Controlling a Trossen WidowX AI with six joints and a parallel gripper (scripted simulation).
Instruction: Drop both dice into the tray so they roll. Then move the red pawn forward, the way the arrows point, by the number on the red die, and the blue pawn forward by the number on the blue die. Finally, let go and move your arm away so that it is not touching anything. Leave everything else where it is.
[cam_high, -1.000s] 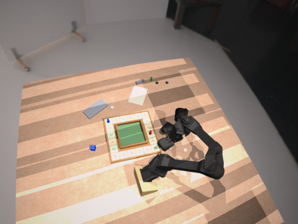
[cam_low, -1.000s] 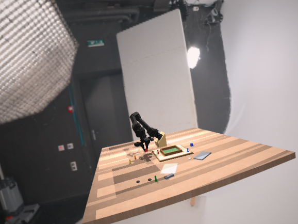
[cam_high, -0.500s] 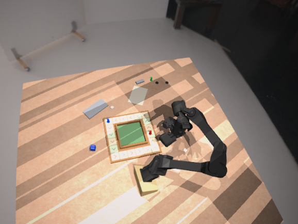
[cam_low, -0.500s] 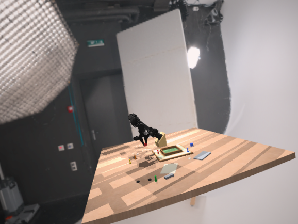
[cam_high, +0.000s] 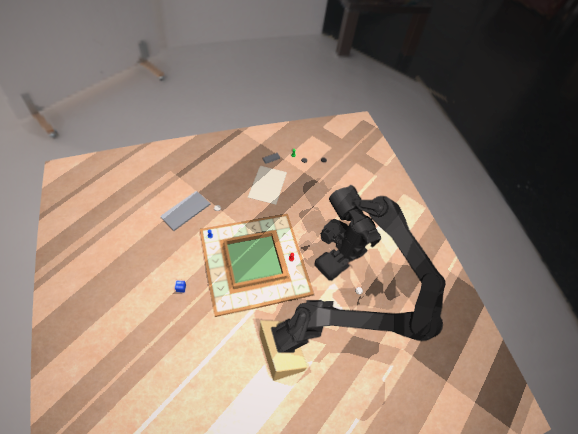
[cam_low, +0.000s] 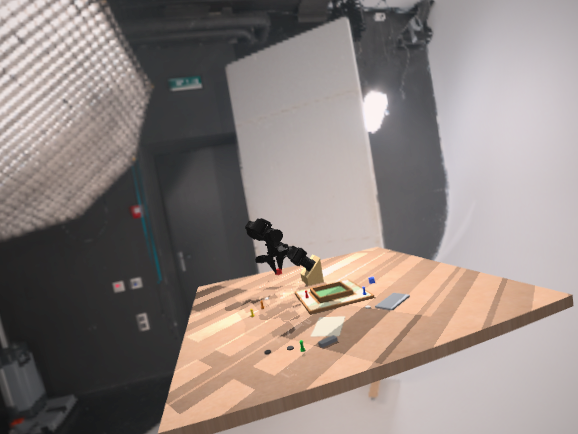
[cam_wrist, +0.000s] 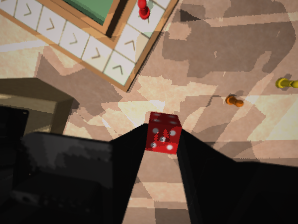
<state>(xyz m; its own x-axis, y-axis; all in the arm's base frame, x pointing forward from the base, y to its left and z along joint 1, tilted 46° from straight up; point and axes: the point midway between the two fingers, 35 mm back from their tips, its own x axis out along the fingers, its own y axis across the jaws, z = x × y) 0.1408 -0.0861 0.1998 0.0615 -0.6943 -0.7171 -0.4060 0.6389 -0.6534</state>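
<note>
My gripper is shut on the red die and holds it above the table, beside the board; in the top view the arm hides the die. The blue die lies on the table beyond the board's far side from the arm. The tray in the middle of the board is empty. The red pawn stands on the board's side nearest my gripper. The blue pawn stands on a corner square.
A beige block is at the arm's base. Orange and yellow pawns stand beside the board. A green pawn, dark discs, a dark block, a pale sheet and a grey slab lie farther off.
</note>
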